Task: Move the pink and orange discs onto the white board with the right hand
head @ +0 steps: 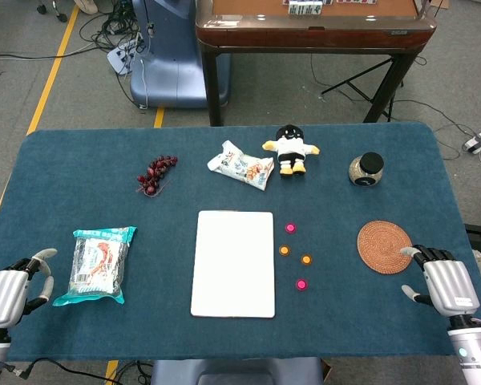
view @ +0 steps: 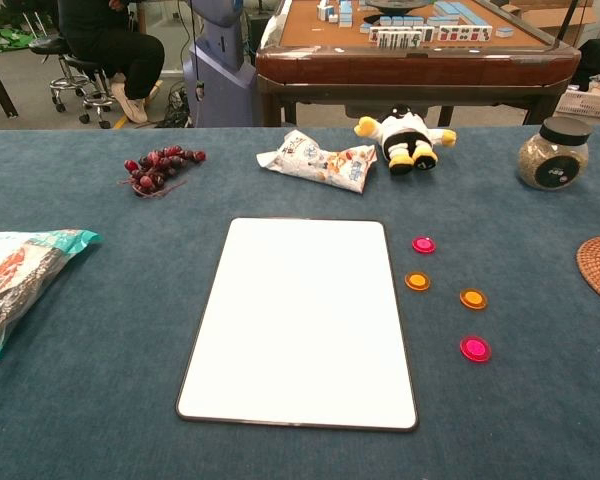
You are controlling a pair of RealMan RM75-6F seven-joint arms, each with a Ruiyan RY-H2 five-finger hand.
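Lying flat near the middle of the blue counter (head: 56,168), the white board (head: 233,263) is carrying nothing; all four discs are sitting on the cloth just to its right, apart from it and from one another; the far pink disc (head: 289,228) is resting nearest the back, the near pink disc (head: 301,284) nearest the front, and the two orange discs (head: 284,250) (head: 306,260) are lying between them.

Hovering at the front right corner, the right hand (head: 442,282) is holding nothing, its fingers loosely spread and pointing toward the woven coaster (head: 384,246), with the fingertips close to its rim; the left hand (head: 14,287) is hovering at the front left edge, empty too, fingers slightly curled and apart, just beside the teal snack packet (head: 98,265).

Sitting along the back are a bunch of dark red grapes (head: 155,174), a white snack bag (head: 240,165), a small plush toy (head: 289,149) and a black-lidded jar (head: 366,169); neither hand is showing in the chest view.
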